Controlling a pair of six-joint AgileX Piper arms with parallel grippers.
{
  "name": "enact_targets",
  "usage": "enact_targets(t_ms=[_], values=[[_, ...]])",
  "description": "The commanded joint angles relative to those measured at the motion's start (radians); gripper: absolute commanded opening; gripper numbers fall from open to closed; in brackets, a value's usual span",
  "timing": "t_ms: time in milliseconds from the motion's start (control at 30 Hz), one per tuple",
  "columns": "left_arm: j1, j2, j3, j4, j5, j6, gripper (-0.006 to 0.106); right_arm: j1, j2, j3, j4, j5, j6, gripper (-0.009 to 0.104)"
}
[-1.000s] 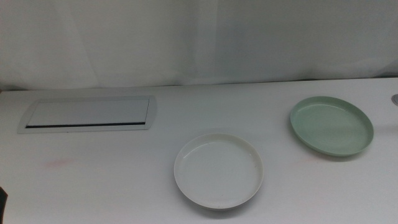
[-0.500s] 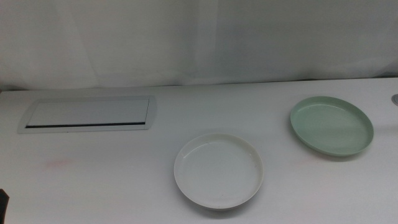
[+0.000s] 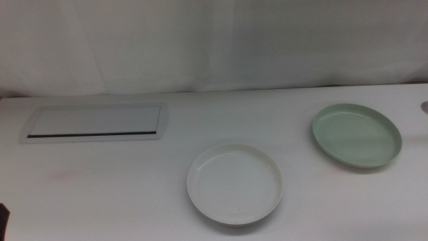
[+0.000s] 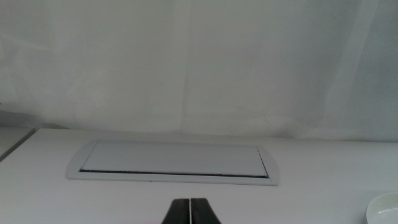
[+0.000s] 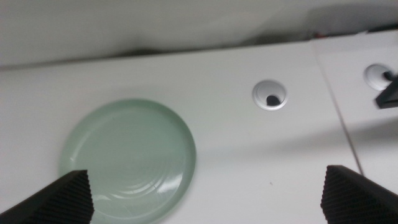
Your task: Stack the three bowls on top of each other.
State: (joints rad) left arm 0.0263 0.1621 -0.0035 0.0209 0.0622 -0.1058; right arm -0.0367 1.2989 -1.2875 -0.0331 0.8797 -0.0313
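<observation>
A cream-white bowl (image 3: 235, 183) sits on the white table at the front centre; its rim also shows in the left wrist view (image 4: 386, 209). A pale mint green bowl (image 3: 356, 134) sits to the right and a little farther back, empty. The grey bowl is out of view. My right gripper (image 5: 205, 180) is open, jaws wide apart, above the table with the mint bowl (image 5: 127, 159) below and ahead of it. My left gripper (image 4: 190, 211) is shut and empty; in the middle view only a dark sliver (image 3: 3, 217) shows at the bottom left edge.
A flat rectangular white panel (image 3: 97, 122) with a dark slot lies at the back left, ahead of the left gripper (image 4: 171, 160). A round grey cable grommet (image 5: 270, 94) sits in the table beyond the mint bowl. A white curtain backs the table.
</observation>
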Motion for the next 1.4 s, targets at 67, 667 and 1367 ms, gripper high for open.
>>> enact_targets(t_ms=[67, 667, 1367], values=[[0.003, -0.004, 0.039, -0.003, -0.006, -0.007, -0.003, -0.030, 0.129, -0.029, 0.049, 0.025, -0.080, 0.103], [0.003, -0.004, 0.039, -0.003, -0.006, -0.007, -0.003, -0.053, 0.551, -0.029, 0.104, -0.088, -0.161, 0.103], [0.003, -0.004, 0.039, -0.003, 0.022, -0.007, -0.003, -0.011, 0.737, -0.029, 0.024, -0.122, -0.152, 0.033]])
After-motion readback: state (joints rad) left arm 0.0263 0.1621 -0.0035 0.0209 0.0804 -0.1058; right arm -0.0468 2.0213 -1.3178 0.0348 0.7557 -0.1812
